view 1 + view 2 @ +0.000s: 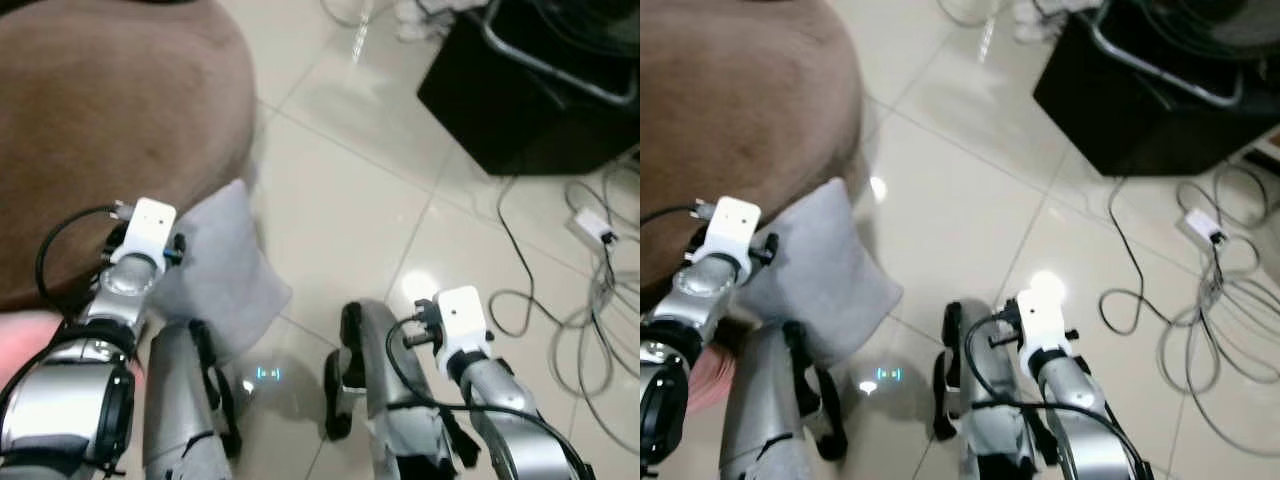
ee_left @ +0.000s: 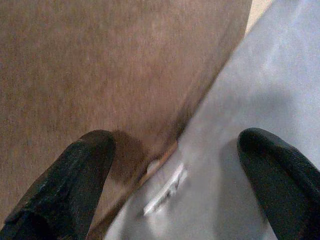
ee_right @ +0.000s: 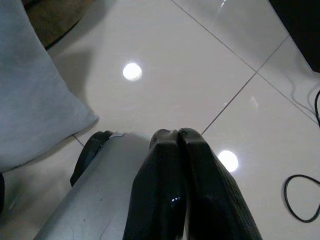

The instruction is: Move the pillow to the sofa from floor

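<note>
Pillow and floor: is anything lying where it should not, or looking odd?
Yes. The grey pillow stands on the tiled floor, leaning against the brown sofa instead of lying on it. Loose cables trail over the tiles beside a black box.

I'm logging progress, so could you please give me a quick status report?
Left end effector open at pillow edge beside sofa. Right end effector shut, idle. Pillow on floor, leaning on sofa. Cables off right, not in the way.
</note>
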### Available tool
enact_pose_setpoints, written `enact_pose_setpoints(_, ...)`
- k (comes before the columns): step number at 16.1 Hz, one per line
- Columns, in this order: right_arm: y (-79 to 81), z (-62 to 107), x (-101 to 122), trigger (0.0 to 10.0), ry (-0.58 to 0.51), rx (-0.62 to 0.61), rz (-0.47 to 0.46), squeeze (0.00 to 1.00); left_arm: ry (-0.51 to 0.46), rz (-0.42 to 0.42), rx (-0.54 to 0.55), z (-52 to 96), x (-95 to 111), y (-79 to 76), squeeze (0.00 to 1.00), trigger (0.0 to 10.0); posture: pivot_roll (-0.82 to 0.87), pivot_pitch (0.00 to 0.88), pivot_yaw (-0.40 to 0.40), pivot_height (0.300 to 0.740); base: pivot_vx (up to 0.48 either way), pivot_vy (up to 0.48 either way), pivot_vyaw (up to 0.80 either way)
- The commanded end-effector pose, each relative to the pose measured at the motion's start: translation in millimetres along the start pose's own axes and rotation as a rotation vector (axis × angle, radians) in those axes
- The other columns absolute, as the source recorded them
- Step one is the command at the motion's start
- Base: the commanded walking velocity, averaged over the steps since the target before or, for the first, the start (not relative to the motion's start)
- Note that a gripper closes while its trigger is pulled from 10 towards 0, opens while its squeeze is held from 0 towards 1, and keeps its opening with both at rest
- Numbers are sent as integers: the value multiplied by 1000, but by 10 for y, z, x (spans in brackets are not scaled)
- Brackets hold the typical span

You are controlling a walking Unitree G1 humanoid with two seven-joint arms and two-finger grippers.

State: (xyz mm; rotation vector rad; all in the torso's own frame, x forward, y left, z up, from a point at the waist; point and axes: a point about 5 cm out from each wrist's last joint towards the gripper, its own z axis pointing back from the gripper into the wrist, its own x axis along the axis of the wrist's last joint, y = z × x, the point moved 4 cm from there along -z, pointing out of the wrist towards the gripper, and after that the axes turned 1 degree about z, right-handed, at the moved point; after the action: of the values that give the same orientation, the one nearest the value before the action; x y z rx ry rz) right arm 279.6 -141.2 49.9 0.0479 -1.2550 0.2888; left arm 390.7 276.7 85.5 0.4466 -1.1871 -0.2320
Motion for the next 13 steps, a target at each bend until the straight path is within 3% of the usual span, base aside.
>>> enact_pose_setpoints(1,-72,54,-153,10000,50,-24,-8,0,50,-21,-18,25,-148,-89,0,10000,-250,350,-145,560,0,0,0)
enact_pose_setpoints(6,-73,42,-153,10000,51,-25,-7,0,53,-17,-30,23,-144,-104,0,10000,-250,352,-140,560,0,0,0)
enact_pose_setpoints(8,-74,39,-149,10000,50,-28,-9,0,75,-57,-150,45,-203,-303,0,10000,-249,357,-139,560,0,0,0)
enact_pose_setpoints(9,-73,42,-150,10000,50,-29,-10,0,85,-148,-228,75,-260,-450,0,10000,-244,361,-135,560,0,0,0)
enact_pose_setpoints(13,-44,67,-177,10000,56,-29,-17,0,130,-227,-312,148,-427,-684,0,10000,-254,377,-133,560,0,0,0)
